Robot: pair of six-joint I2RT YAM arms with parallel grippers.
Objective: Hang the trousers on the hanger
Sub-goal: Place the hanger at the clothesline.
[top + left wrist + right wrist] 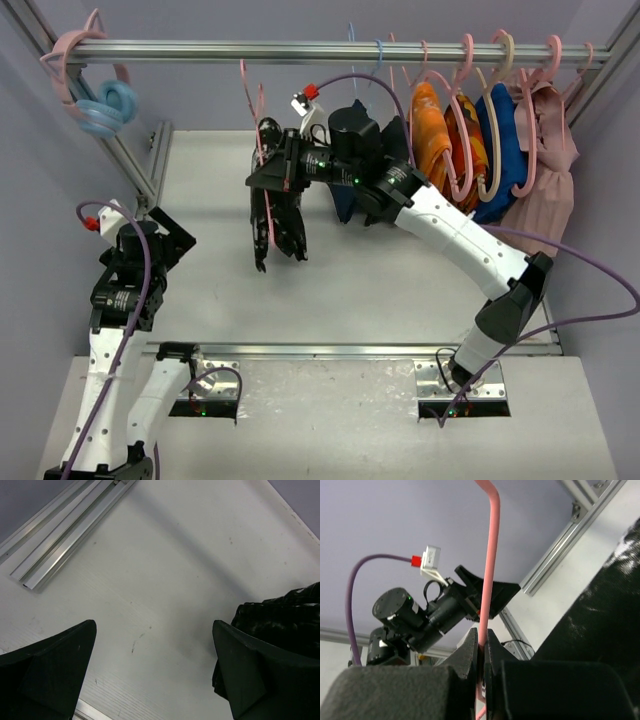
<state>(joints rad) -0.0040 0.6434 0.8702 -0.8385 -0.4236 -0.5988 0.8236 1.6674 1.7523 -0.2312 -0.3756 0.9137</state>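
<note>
The thin pink hanger [269, 222] is held up with its hook just below the rail, left of centre. The black trousers [290, 228] are draped on it and hang down above the table. My right gripper [264, 180] is shut on the hanger's wire; in the right wrist view the pink wire [489, 575] runs up from between the shut jaws [481, 636], with the trousers [605, 630] to the right. My left gripper [168, 236] is open and empty at the left, low over the table. In the left wrist view [154, 630] the trousers' hem [280, 615] shows behind its right finger.
A metal rail [330, 50] crosses the back. Thick pink hangers with orange, blue and pink clothes [480, 140] crowd its right end. Pink and blue hangers [100, 100] sit at its left end. A thin blue hanger [352, 50] and a dark garment [345, 200] are behind my right wrist. An aluminium strut [65, 535] slants at the left.
</note>
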